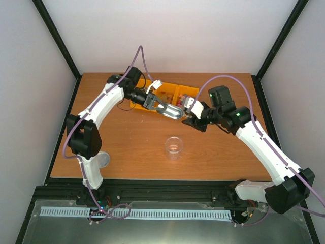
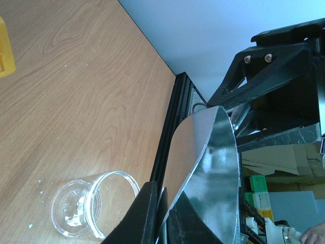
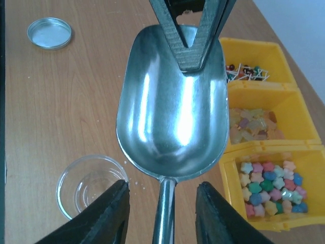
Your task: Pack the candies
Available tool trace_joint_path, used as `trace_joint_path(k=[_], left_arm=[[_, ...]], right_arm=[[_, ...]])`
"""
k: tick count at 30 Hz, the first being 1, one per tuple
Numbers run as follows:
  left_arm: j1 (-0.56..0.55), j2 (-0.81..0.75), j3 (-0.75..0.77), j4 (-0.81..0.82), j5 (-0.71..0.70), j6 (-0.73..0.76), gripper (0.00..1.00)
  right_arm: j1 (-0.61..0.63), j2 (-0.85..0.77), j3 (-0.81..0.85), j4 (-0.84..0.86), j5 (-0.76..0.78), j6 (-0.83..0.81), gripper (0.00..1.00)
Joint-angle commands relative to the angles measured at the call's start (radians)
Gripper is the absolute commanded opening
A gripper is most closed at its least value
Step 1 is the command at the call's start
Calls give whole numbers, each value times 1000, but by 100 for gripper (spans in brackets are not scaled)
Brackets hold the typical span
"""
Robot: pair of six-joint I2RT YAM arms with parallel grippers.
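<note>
The candies, small star-shaped sweets in mixed colours, fill the nearest compartment of a yellow bin. An empty metal scoop hangs above the table beside the bin. My left gripper is shut on the scoop's front rim. My right gripper is open, its fingers standing either side of the scoop's handle without touching it. The clear jar stands empty and upright in front of the scoop.
The jar's metal lid lies near the table's front left edge. The bin's other compartments hold pale jelly sweets and small items on sticks. Crumbs lie on the table by the jar.
</note>
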Motion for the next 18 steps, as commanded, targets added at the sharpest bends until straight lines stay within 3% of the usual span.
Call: trace_joint_path(k=[1,4,8,13,15,17,18], left_arm=[[4,-20,2,17,55,-16,1],[4,-18,2,17,65,-15,1],[4,-18,-1,13,89,-10,1],[4,-20,-6,6,81,3,1],[9,-22,-11,23,35,-8,15],[30,-22,-4,61,-49,-32,46],[47,-21,-2,99,-113,-54,57]], right_arm=[[2,-23,-14,44,-15,3,34],[2,-11,-10,38,-12,1,25],[2,-4,-12,35,-2,-4,23],[2,-1,-2,37,-6,5,3],[2,-1,-1,35,-7,9,3],[2,1,-1,34,5,20,3],[0,3,-2,32,14,27,3]])
